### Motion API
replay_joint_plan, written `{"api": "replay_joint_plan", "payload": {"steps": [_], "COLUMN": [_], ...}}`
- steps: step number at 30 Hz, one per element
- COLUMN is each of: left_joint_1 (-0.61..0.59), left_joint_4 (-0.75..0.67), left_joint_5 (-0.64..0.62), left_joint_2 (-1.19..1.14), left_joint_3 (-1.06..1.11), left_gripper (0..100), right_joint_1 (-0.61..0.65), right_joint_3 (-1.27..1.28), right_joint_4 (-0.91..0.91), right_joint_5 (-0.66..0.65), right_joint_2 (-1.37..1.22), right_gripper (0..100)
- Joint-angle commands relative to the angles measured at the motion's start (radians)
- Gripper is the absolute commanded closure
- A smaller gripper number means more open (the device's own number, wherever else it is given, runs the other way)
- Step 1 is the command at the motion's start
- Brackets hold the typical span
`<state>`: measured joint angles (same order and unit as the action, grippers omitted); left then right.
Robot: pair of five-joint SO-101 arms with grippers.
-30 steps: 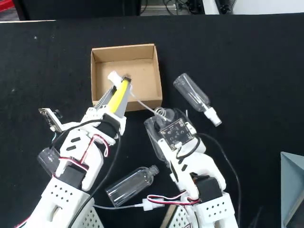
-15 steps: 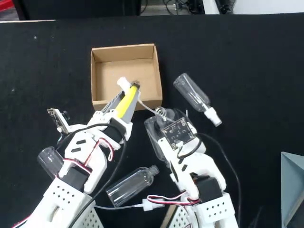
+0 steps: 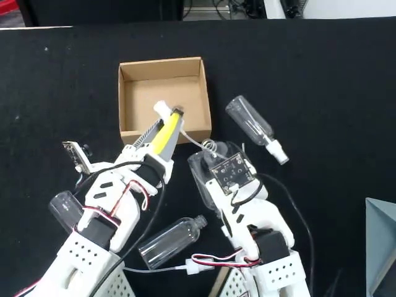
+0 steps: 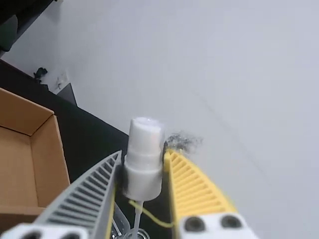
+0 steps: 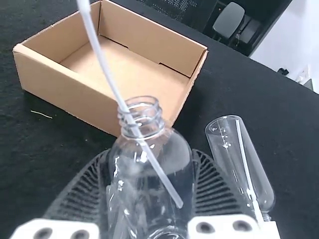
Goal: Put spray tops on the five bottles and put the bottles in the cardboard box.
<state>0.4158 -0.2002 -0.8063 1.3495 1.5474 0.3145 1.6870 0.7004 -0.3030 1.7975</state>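
Observation:
My left gripper (image 3: 166, 115) is shut on a white spray top (image 4: 143, 154), held over the front part of the cardboard box (image 3: 163, 99). The top's thin dip tube (image 5: 124, 107) slants down into the open neck of a clear bottle (image 5: 149, 179). My right gripper (image 5: 149, 191) is shut on that bottle and holds it upright just in front of the box's front right corner. A capped bottle (image 3: 253, 127) lies to the right of the box. An uncapped bottle (image 3: 170, 241) lies between the arms, and another bottle (image 3: 64, 210) shows beside the left arm.
A loose spray top (image 3: 193, 267) with its tube lies near the arms' bases. The box (image 5: 109, 64) holds nothing inside. A grey object (image 3: 380, 244) sits at the right edge. The black table (image 3: 322, 74) is bare to the back and right.
The left gripper has shifted right and slightly forward with the spray top, bringing its tube over the bottle in the right gripper. It has barely moved in the last half second.

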Motion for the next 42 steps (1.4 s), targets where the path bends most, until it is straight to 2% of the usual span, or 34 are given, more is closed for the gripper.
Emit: {"api": "replay_joint_plan", "payload": {"steps": [1, 5, 12, 19, 28, 33, 37, 42], "left_joint_1": [0.050, 0.068, 0.070, 0.114, 0.114, 0.136, 0.139, 0.139], "left_joint_4": [-0.017, -0.017, -0.017, -0.017, -0.017, -0.017, -0.017, -0.017], "left_joint_5": [0.011, 0.066, 0.077, 0.227, 0.232, 0.308, 0.310, 0.310], "left_joint_2": [0.020, 0.020, 0.020, 0.012, 0.012, 0.012, 0.017, 0.012], "left_joint_3": [0.005, 0.008, 0.008, 0.019, 0.022, 0.022, 0.022, 0.021], "left_gripper": [97, 97, 97, 97, 97, 97, 97, 79], "right_joint_1": [0.017, 0.017, 0.015, 0.015, 0.015, 0.015, 0.015, 0.015], "right_joint_3": [-0.005, -0.005, -0.008, -0.012, -0.012, -0.012, -0.012, -0.007], "right_joint_4": [0.000, 0.000, 0.002, 0.002, 0.002, -0.002, -0.029, -0.040], "right_joint_5": [0.009, 0.009, 0.009, 0.009, 0.009, 0.009, 0.009, 0.009], "right_joint_2": [0.101, 0.101, 0.101, 0.101, 0.101, 0.101, 0.101, 0.101], "right_gripper": [93.0, 93.0, 93.0, 93.0, 93.0, 93.0, 93.0, 93.0]}}
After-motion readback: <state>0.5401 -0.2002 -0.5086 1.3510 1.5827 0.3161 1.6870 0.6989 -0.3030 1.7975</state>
